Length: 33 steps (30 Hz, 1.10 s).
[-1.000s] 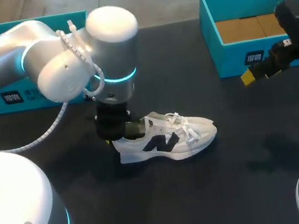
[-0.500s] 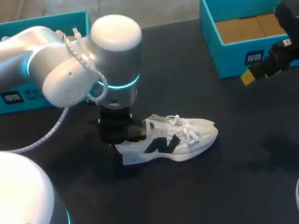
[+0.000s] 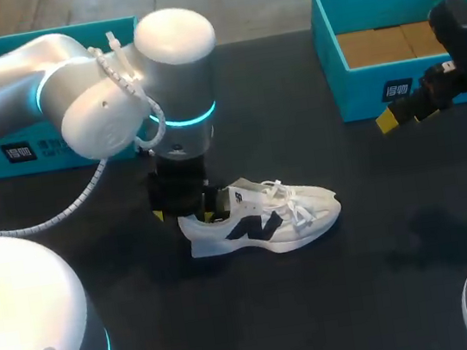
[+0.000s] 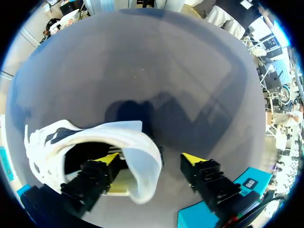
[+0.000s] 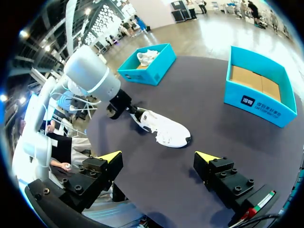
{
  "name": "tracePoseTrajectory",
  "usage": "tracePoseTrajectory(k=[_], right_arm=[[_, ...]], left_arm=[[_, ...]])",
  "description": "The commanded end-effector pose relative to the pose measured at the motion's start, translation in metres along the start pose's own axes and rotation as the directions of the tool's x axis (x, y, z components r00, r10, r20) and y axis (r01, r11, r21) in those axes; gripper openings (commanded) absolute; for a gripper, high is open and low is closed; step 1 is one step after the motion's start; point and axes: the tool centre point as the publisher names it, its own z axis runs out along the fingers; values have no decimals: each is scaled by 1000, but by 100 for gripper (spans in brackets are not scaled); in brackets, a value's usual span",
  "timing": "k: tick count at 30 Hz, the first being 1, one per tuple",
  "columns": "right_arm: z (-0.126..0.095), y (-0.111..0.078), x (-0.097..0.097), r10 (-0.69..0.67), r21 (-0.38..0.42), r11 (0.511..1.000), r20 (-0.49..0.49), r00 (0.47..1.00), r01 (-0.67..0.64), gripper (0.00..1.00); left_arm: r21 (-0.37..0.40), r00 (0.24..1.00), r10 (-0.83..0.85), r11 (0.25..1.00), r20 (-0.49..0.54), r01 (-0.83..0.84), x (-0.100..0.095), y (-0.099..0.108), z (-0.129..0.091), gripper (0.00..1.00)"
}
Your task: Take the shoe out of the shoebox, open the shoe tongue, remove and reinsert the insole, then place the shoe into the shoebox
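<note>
Resting on the table (image 3: 361,279), the shoe (image 3: 262,221) is out of the shoebox (image 3: 404,86). Left gripper (image 4: 151,159): jaws apart, straddling the heel (image 4: 142,183). Right gripper (image 5: 159,156): jaws apart, empty. Insole steps apparently remain; interior obscured.

The head camera is looking down from above and behind onto the dark table (image 3: 387,275). The left wrist camera is sitting very close to the white sneaker (image 4: 142,161), facing its heel. The right wrist camera is hanging well back, facing across the table, and is sharing the sneaker and the left arm (image 5: 90,71) with the head view.
</note>
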Motion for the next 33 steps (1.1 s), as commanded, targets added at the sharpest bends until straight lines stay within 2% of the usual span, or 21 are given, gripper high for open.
tracePoseTrajectory(k=[1, 8, 14, 18, 20, 26, 33], right_arm=[[2, 2, 0, 0, 4, 1000, 0, 1000, 0, 100], [2, 2, 0, 0, 4, 1000, 0, 1000, 0, 100], [2, 2, 0, 0, 4, 1000, 0, 1000, 0, 100], [2, 2, 0, 0, 4, 1000, 0, 1000, 0, 100], [2, 2, 0, 0, 4, 1000, 0, 1000, 0, 100], [2, 2, 0, 0, 4, 1000, 0, 1000, 0, 100], [2, 2, 0, 0, 4, 1000, 0, 1000, 0, 100]], left_arm=[[-9, 999, -4, 1000, 43, 5, 16, -10, -25, 100], [4, 982, -142, 990, 123, 143, 25, -7, -48, 100], [130, 913, -344, 938, 219, 322, 36, 1, -60, 100], [221, 832, -478, 876, 281, 429, 47, 9, -65, 100], [304, 786, -533, 840, 312, 449, 55, 11, -67, 100], [391, 671, -638, 767, 377, 509, 71, 7, -65, 100], [502, 513, -753, 657, 412, 562, 91, -9, -61, 100]])
